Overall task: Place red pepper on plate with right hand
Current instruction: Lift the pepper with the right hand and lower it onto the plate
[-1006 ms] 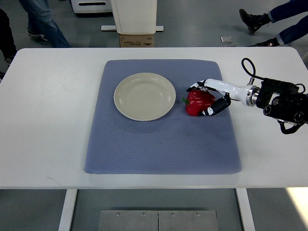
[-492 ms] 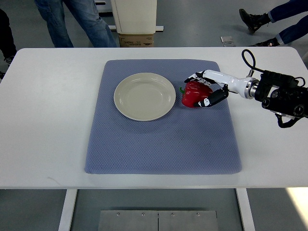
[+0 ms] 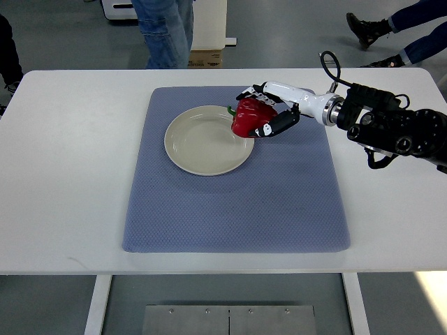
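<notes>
Nearest the camera, the white table (image 3: 63, 209) carries a blue mat (image 3: 230, 209), bare along its near half. Farther in, the cream plate (image 3: 199, 143) sits on the mat's far left part. At the plate's far right rim is the red pepper (image 3: 248, 117), wrapped by the right hand (image 3: 269, 112), whose fingers (image 3: 265, 130) curl around the pepper's right flank and over its top; it looks lifted clear of the mat and overlaps the plate's edge, with its green stem (image 3: 230, 109) pointing left toward the plate. The arm (image 3: 391, 129) comes in from the right edge. The left hand is not in view. A pepper of this kind is probably light and hollow, with firm walls but a smooth, waxy skin that could slide under hard fingertips, so a broad wrap around the widest part of the body, as here, seems better than a pinch at the stem, which could snap. Squeezing harder might dent it. Beyond the table, a person's legs (image 3: 164, 31) stand on the grey floor.
</notes>
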Available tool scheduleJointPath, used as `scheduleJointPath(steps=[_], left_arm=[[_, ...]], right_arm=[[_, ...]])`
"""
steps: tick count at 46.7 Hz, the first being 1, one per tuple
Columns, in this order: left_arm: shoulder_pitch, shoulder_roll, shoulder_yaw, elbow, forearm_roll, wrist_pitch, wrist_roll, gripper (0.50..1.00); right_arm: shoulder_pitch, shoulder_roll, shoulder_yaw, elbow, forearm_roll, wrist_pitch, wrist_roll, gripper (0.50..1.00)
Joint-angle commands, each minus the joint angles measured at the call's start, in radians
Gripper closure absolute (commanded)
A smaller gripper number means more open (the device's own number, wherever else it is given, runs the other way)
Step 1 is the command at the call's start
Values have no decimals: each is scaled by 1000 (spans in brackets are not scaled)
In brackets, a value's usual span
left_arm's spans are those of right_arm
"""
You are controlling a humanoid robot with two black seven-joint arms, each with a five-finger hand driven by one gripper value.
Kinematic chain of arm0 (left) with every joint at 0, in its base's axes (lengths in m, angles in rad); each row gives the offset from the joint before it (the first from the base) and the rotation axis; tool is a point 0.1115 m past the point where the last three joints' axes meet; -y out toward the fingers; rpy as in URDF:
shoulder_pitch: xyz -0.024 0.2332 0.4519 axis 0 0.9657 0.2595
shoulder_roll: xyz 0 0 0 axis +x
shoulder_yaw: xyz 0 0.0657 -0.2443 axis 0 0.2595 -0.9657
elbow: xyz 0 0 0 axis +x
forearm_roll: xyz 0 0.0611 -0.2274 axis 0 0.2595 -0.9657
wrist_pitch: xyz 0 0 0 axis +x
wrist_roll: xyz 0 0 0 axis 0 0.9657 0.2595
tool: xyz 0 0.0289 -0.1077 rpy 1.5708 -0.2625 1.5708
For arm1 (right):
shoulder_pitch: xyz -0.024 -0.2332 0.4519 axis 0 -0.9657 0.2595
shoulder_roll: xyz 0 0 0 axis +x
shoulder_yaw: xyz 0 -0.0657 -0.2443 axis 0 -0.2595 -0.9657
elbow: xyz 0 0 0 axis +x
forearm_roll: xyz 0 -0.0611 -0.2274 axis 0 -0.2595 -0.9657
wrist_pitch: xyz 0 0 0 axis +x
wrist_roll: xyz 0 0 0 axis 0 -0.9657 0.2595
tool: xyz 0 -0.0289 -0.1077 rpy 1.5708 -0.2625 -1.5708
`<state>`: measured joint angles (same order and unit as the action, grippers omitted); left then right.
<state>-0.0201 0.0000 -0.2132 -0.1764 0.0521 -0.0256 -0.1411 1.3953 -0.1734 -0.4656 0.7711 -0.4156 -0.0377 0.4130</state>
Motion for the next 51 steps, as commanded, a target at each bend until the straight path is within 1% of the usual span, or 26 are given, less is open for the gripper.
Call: scheduleJointPath(steps=[1,13,20,32,42,51], left_arm=[[-1,0,0,0,0,0,0,500],[0,0,0,0,0,1,0,500],[0,0,0,0,0,0,0,500],[-1,0,0,0,0,0,0,500],[0,0,0,0,0,1,0,500],[0,0,0,0,0,1,0,500]], right_arm=[[-2,49,7,-41,0,1,-8,1000],[-7,173,8,-133,0,10,-28,1000],[-7,173,10,-161,1,12,-36,1000],[-13,173,30,-161,1,10,-39,1000],[-35,173,42,-148,0,13,-28,1000],[-55,173,73,-115,0,15,-26,1000]])
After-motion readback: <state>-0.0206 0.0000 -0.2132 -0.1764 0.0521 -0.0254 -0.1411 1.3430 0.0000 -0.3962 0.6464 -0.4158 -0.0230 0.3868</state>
